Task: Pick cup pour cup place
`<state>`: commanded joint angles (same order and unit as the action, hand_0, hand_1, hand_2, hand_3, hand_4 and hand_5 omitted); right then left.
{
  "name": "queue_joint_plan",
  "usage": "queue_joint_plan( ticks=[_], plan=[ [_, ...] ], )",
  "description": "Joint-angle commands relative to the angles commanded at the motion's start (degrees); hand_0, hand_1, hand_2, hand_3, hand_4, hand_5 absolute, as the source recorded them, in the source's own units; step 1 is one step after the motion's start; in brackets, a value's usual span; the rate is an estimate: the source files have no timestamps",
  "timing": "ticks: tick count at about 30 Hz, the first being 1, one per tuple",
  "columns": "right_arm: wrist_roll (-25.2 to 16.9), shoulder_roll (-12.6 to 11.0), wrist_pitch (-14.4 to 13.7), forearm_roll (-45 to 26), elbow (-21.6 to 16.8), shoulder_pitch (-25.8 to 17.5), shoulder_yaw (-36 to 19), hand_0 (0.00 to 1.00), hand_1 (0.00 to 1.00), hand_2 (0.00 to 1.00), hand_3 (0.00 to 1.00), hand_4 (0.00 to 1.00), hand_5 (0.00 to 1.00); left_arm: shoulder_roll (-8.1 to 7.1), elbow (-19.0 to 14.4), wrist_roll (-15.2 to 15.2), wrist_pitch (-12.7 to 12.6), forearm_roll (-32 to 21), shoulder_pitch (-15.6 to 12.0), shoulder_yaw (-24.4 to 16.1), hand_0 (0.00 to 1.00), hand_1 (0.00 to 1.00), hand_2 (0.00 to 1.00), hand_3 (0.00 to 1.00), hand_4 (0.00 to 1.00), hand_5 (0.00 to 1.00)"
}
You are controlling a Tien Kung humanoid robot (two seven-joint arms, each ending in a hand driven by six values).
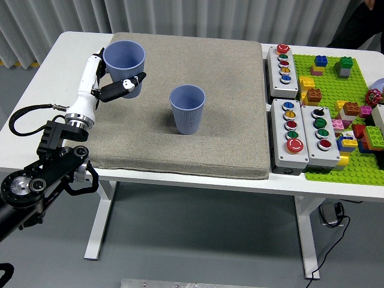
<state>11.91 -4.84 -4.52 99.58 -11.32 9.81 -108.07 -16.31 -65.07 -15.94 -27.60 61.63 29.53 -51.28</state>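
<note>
One camera covered the scene, set high on the robot's side and facing forward and down over the white table (252,179), far enough back that the floor below showed. The left hand (105,81) entered from the picture's left, with the grey mat (228,108) spreading rightward from it. No second view shared the scene.

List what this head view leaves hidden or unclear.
- Held blue cup: lower wall partly covered by the left hand.
- Standing blue cup: contents too dim to tell.
- Green brick baseplate: cut off by the right edge.
- Right hand: out of view.
</note>
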Motion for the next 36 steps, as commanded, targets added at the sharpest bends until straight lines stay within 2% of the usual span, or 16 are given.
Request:
queue_joint_plan(
  ticks=[3, 5, 11, 14, 18, 23, 27, 36],
  plan=[
    [0.0, 0.0, 0.0, 0.0, 0.0, -0.2, 0.0, 0.698, 0.696, 0.642, 0.605, 0.011, 0.304, 1.44, 1.4, -3.9, -1.0, -2.1, -1.3, -0.3, 0.565, 0.53, 0.53, 0.522, 0.768, 0.098],
    [0.0, 0.1, 0.0, 0.0, 0.0, -0.2, 0.0, 0.698, 0.696, 0.642, 0.605, 0.011, 0.304, 2.22, 2.1, -5.4, -1.6, -2.7, -1.9, -0.4, 0.565, 0.53, 0.53, 0.522, 0.768, 0.098],
    [-0.1, 0.1, 0.1, 0.2, 0.0, -0.4, -0.1, 0.698, 0.696, 0.642, 0.605, 0.011, 0.304, 4.12, 4.2, -6.9, -2.5, -3.4, -3.0, 0.1, 0.563, 0.529, 0.531, 0.522, 0.772, 0.106],
    [-0.2, 0.0, 0.1, 0.3, 0.1, -0.5, -0.2, 0.698, 0.696, 0.642, 0.604, 0.011, 0.305, 4.34, 5.4, -7.7, -4.3, -4.5, -3.2, 1.8, 0.569, 0.53, 0.529, 0.516, 0.777, 0.127],
    [-0.2, 0.0, 0.1, 0.2, 0.1, -0.5, -0.1, 0.698, 0.696, 0.642, 0.604, 0.011, 0.305, 4.55, 6.7, -8.3, -5.2, -4.9, -3.2, 3.3, 0.569, 0.53, 0.529, 0.516, 0.777, 0.127],
    [-0.1, 0.1, 0.1, 0.5, 0.0, -0.6, -0.1, 0.698, 0.696, 0.641, 0.604, 0.011, 0.304, 4.96, 7.8, -8.6, -5.2, -5.2, -3.3, 5.1, 0.569, 0.539, 0.531, 0.518, 0.777, 0.126],
    [0.0, 0.2, 0.1, 0.5, 0.0, -0.9, -0.2, 0.698, 0.696, 0.641, 0.604, 0.011, 0.306, 5.43, 8.5, -10.0, -5.7, -6.8, -3.5, 6.0, 0.573, 0.542, 0.531, 0.525, 0.783, 0.143],
    [0.0, 0.2, 0.1, 0.8, 0.0, -1.0, -0.3, 0.699, 0.696, 0.641, 0.604, 0.012, 0.303, 5.29, 10.6, -12.4, -6.6, -11.5, -3.1, 8.9, 0.575, 0.547, 0.529, 0.524, 0.792, 0.166]
  ],
)
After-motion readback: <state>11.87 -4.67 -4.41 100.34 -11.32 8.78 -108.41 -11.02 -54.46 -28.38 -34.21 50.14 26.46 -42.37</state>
